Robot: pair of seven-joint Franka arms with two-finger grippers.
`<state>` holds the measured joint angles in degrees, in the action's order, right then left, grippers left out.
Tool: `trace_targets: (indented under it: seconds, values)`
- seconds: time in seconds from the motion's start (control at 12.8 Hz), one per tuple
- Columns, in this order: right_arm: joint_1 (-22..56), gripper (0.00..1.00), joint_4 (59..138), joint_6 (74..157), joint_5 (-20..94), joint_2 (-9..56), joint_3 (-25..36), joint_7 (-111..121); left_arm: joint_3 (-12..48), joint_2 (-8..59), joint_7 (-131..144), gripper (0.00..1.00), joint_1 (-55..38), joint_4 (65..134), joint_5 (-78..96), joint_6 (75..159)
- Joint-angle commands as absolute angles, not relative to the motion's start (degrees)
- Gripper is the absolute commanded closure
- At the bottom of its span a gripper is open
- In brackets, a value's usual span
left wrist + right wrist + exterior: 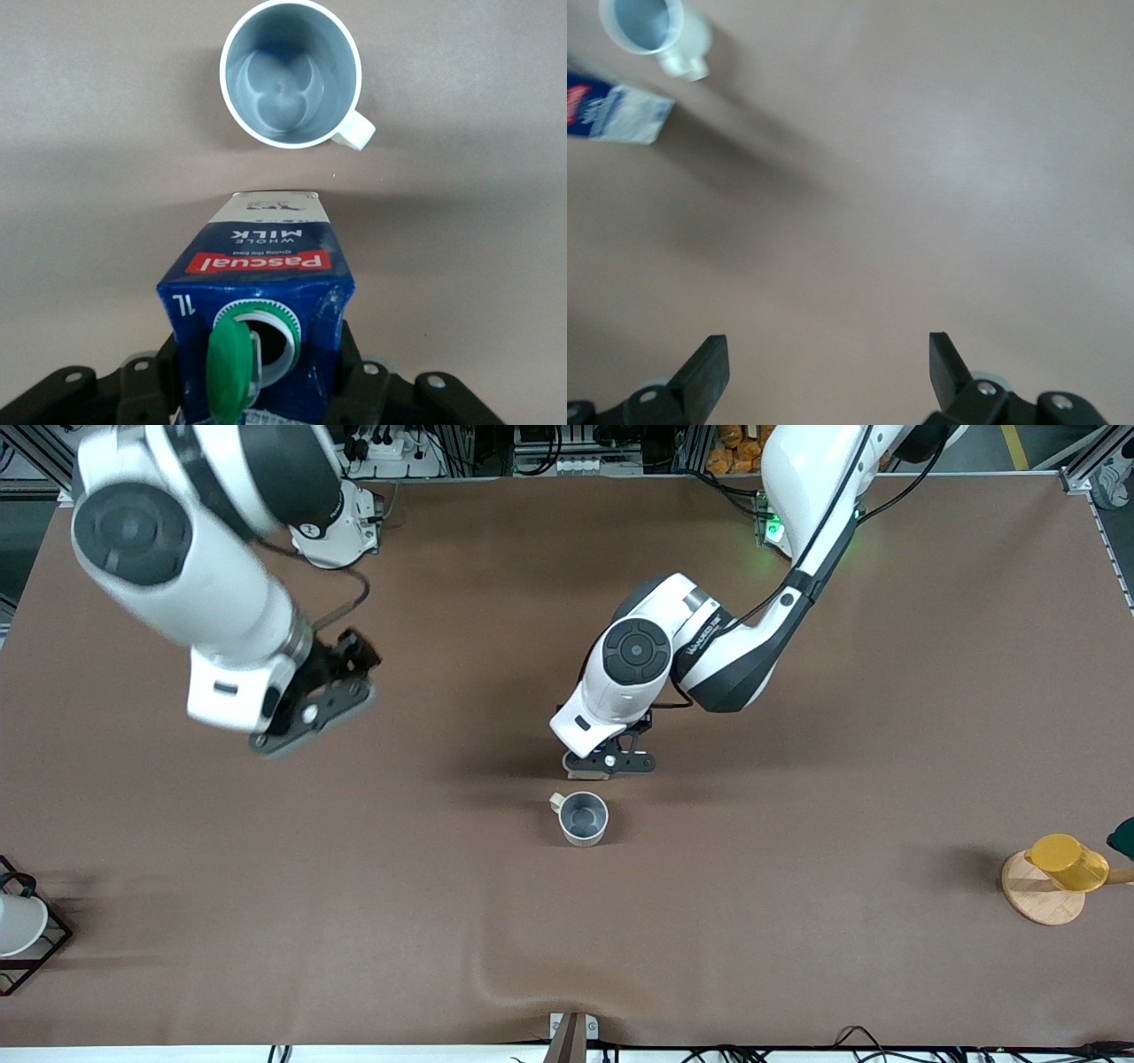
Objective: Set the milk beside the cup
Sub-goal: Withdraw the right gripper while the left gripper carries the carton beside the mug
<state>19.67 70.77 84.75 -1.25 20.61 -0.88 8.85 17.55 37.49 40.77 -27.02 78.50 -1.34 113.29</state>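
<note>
Front view: bent left end effector [609, 765] grips milk [257, 292] beside cup [583, 817]; right end effector [828, 365] moves, open wide.

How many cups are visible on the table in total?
3. The grey-white cup stands mid-table, just nearer the camera than the milk. A yellow cup lies at the left arm's end; a white cup, partly cut off, sits in the wire rack at the right arm's end.

You see a plain brown counter [797, 921] with no pattern. The milk [266, 266] is dark blue on top, carrying a red band with white lettering, white side panels, and a green cap on a white ring. The cup [291, 73] has a pale white outer wall and a blue-grey interior. Both arms are white with black joints. Each claw is black.
</note>
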Motion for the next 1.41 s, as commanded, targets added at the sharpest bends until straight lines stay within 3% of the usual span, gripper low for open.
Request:
trace_targets:
  seconds: [0.0,0.39,0.63,0.78,1.33]
  values:
    - [14.3,0.00,73.4,89.5,-2.5,19.8,-1.8,8.4,17.0,38.0,42.4,0.35,-27.9,77.8,-2.4,114.3]
    - [10.8,0.00,73.7,89.1,-1.8,18.8,-1.8,8.3,16.0,38.6,41.9,0.34,-28.7,77.9,-4.6,114.4]
    - [9.4,0.00,73.7,89.6,-1.5,19.2,-1.8,8.3,16.0,38.9,42.1,0.28,-28.9,77.8,-4.9,114.4]
    - [7.7,0.00,73.6,89.5,-1.5,18.6,-1.8,8.3,16.0,38.7,42.2,0.00,-28.9,77.9,-4.9,114.4]
    - [-2.1,0.00,74.9,87.4,-1.4,11.2,-1.8,8.3,16.4,32.7,42.6,0.00,-28.7,77.7,-4.3,111.1]
